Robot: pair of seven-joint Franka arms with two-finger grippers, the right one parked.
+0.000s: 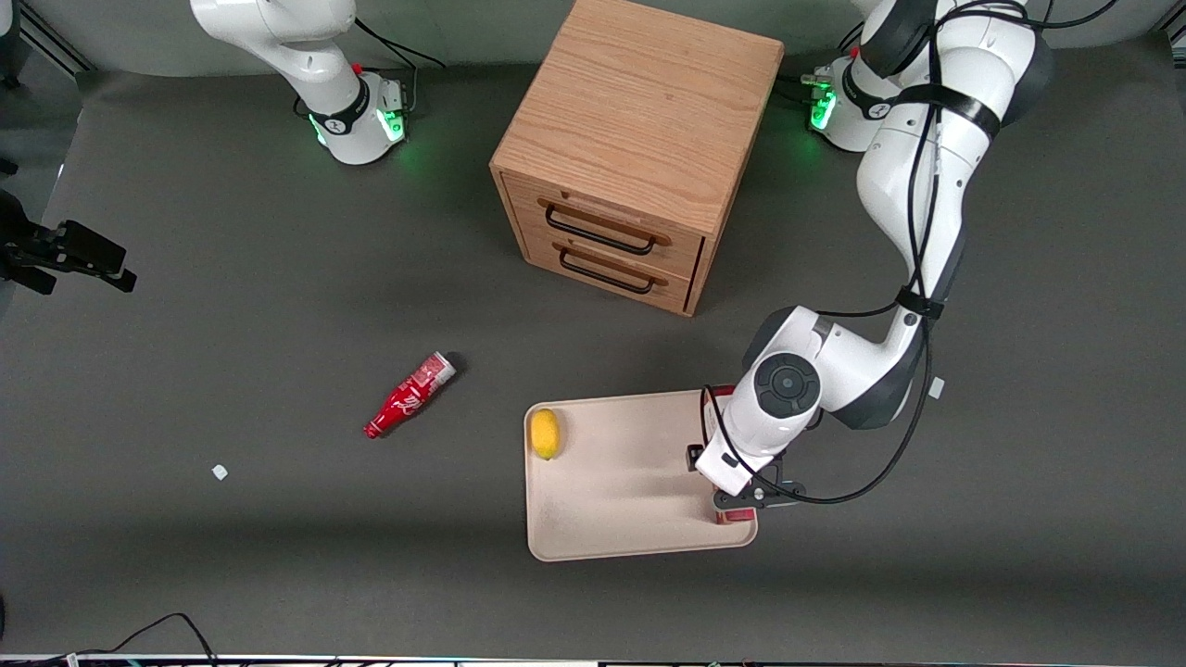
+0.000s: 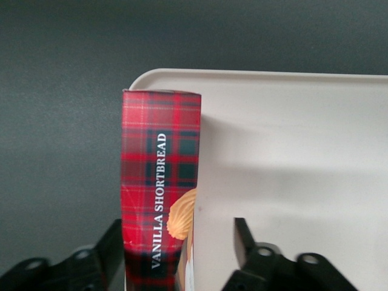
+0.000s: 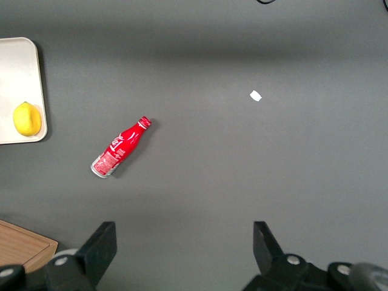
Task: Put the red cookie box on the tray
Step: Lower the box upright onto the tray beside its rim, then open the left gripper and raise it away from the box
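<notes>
Standing on a long narrow edge, the box (image 2: pixel 159 170) is at the tray's (image 2: pixel 291 151) 3 o'clock rim, clock read on the front view. Its length runs along that rim from about 1 to 5 o'clock. The arm covers most of it in the front view. Whether it sits fully inside the rim or partly on it cannot be told.

Gripper (image 2: pixel 179 233): directly over the box, spread wider than the box's thickness. One finger (image 2: pixel 112 242) is close against the outer tartan face. The other stands apart from the cookie-picture face, with bare tray showing in the gap. Nothing is clamped.

Handling, as judged:
- Thin printed carton, probably light and fairly stiff along its length.
- The broad faces would dent under a hard pinch, and the shortbread inside is likely brittle.
- The print looks smooth, so it may slip under a weak grip.
- On edge it is tall and narrow, so a sideways nudge from a finger could tip it onto the tray or off over the rim.

Best hold, as judged: across the two broad faces near mid-length, as the fingers now straddle it, with moderate pressure only.

Other items noted on the front view:
- Lemon (image 1: pixel 545 433) on the tray, at its 10 o'clock corner.
- Bottle (image 1: pixel 410 396) lying on the desk (image 1: pixel 232 574), off toward 9 o'clock of the tray.
- Cabinet (image 1: pixel 630 157) at 12 o'clock of the tray.
</notes>
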